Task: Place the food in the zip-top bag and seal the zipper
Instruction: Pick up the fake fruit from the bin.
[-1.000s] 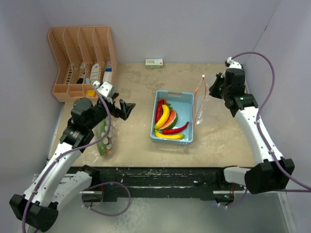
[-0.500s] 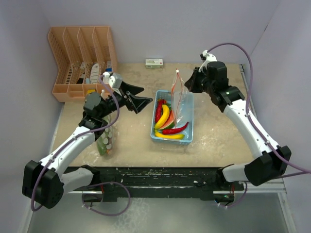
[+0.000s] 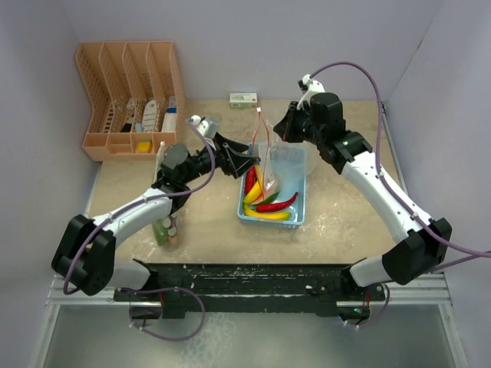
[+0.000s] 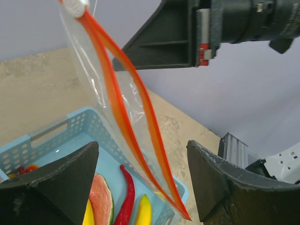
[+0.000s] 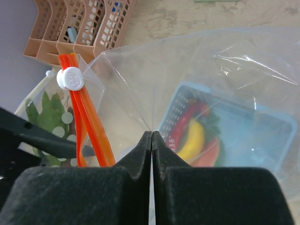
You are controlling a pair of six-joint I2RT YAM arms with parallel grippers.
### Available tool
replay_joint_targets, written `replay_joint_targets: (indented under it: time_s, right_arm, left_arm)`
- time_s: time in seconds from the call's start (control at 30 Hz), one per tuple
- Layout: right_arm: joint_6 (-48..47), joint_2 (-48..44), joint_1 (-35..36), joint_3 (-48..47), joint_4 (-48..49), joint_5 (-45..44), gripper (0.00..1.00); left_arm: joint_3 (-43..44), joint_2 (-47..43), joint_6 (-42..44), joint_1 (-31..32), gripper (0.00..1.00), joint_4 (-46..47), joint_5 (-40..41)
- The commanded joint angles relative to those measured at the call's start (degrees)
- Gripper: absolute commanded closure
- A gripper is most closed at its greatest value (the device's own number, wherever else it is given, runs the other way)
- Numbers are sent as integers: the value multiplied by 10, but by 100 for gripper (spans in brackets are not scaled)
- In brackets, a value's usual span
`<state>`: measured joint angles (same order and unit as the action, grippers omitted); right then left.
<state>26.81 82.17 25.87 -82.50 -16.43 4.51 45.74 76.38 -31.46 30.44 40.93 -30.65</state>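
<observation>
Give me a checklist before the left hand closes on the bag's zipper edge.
1. Right hand shut on the zip-top bag: ok.
2. Left hand open, orange zipper lined up between its fingers in the wrist view: ok.
3. Fingers touching the zipper: cannot tell.
4. Bag hangs over the blue basket: ok.
5. Mouth parted wide enough for loading: not ok, only a narrow slit.
6. Food in the basket, none bagged yet: ok.
</observation>
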Motion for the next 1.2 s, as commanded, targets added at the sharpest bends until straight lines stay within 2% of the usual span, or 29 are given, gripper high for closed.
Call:
replay_joint_targets:
  time_s: [0.0,0.43,0.5,0.6,0.7,0.87,1.1,1.17]
  right_arm:
    - [5,-11,9,-32,23,10,100]
    - [3,-23,16,-24,27,56,100]
    - [3,-27,16,-23,27,53,100]
    - [7,-39,16,-22,8,32,100]
    - [-5,-51,16,-28,-6,4,100]
    - [-29,-58,15,-47,-43,-69,100]
    - [-39,-46,16,-58,-37,-80,100]
    - [-49,-42,16,-58,-18,-43,100]
  left_arm:
    - [20,38,-39,3,23,92,19]
    - [43,103,-56,4,50,118,6]
    - [46,107,-48,3,62,120,-12]
    - [54,81,-21,-8,100,61,-29]
    - [57,14,48,-22,100,-81,25]
    - [103,-109,189,-22,100,-331,193]
    - [169,-172,309,-22,100,-505,367]
    - [185,-172,332,-22,100,-549,405]
